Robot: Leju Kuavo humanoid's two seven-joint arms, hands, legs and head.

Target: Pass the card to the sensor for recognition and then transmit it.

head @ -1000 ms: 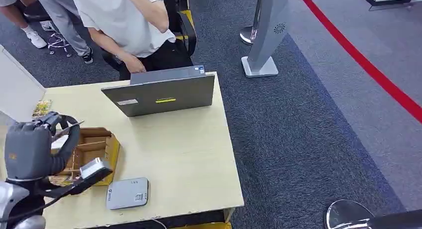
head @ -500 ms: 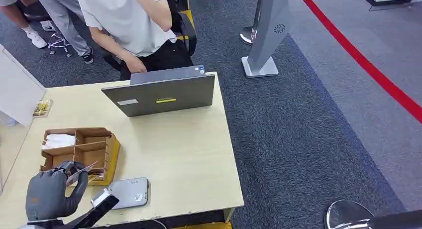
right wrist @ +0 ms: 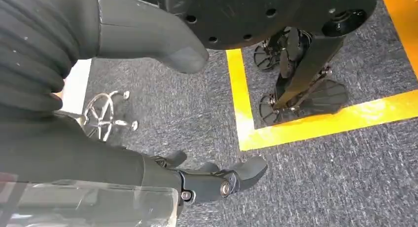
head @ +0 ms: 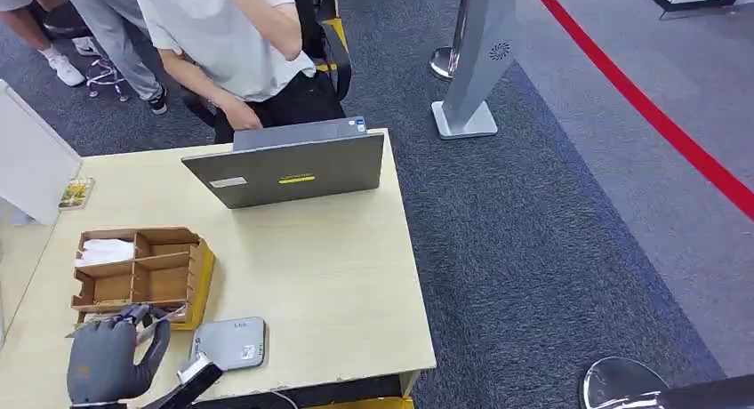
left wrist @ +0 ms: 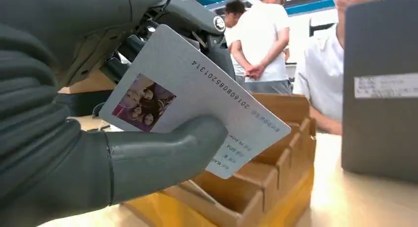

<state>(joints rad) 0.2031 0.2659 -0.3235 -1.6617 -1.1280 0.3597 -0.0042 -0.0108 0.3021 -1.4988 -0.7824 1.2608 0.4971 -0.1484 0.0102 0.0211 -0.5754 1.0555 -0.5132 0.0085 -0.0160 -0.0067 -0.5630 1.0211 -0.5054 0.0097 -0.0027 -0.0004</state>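
So the biggest thing here is the light wooden desk (head: 329, 284), sitting on dark grey carpet (head: 551, 249) with a red stripe (head: 658, 116) running across it. A person in a white shirt (head: 227, 36) sits at the far edge of the desk behind a grey laptop (head: 289, 169), which is well beyond the fingers. There's also a grey floor stand (head: 480, 62) out on the carpet past the desk corner.

Closer in, a brown cardboard organizer (head: 142, 271) with several compartments sits just ahead of the fingers, and one compartment has something white in it. The flat grey sensor (head: 229, 343) lies on the desk right beside the fingers, off to their right side, near the desk's front edge.

The left hand (head: 111, 360) is at the near edge of the desk, between organizer and sensor. Its fingers (left wrist: 162, 153) are pinching the card (left wrist: 197, 96), thumb pressed on the printed face and the darker fingers behind it. The card is pale grey with a small photo and a row of digits, held tilted, sticking out past the fingertips above the organizer's near wall and not touching the sensor.

The right hand (right wrist: 217, 180) hangs over the carpet near some yellow floor tape (right wrist: 315, 123), fingers loosely apart and holding nothing.
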